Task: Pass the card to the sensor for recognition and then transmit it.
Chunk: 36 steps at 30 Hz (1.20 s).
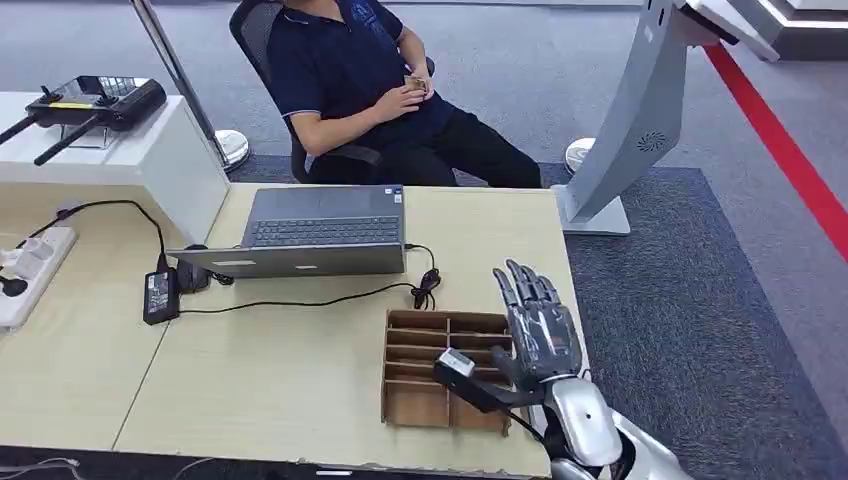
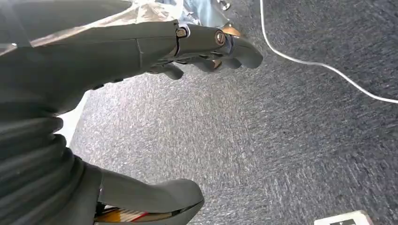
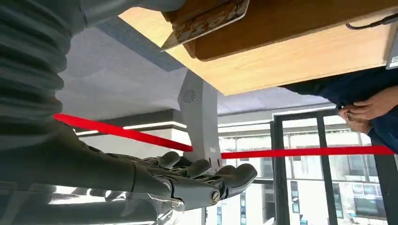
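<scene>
An open cardboard box with slots stands at the table's front right. The right wrist view shows a card against the brown box. My right hand is raised above the box's right side with straight, spread fingers, and its thumb reaches down to the card. I cannot tell whether the thumb grips it. The grey sensor stand rises from the floor beyond the table's right end. My left hand hangs over the carpet, fingers loose, holding nothing.
A grey laptop sits at the table's far middle, with a black cable running to an adapter. A power strip lies far left. A person in dark clothes sits in a chair behind the table.
</scene>
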Each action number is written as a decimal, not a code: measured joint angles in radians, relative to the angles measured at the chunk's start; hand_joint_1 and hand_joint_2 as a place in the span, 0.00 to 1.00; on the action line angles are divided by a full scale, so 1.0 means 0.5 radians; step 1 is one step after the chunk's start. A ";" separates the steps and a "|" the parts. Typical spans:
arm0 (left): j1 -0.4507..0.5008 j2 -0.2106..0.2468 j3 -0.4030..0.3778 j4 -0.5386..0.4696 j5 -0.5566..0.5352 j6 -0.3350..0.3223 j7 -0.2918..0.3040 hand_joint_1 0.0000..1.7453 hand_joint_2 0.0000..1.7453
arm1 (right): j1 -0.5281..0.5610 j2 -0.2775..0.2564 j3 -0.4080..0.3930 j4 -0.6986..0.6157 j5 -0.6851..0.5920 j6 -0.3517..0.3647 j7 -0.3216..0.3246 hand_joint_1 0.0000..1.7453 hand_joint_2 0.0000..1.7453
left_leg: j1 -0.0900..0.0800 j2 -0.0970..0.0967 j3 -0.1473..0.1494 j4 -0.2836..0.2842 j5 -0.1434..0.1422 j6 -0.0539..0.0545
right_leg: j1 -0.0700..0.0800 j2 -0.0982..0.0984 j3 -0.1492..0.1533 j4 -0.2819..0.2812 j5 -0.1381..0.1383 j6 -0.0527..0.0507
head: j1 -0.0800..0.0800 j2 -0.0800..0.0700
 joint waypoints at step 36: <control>0.000 -0.001 0.000 0.000 0.009 0.001 -0.001 0.00 1.00 | 0.001 0.049 -0.001 -0.002 -0.023 0.040 -0.030 0.00 1.00 | 0.000 0.000 0.000 0.000 0.000 0.000 | 0.000 0.000 0.000 0.000 0.000 0.000 | 0.000 0.000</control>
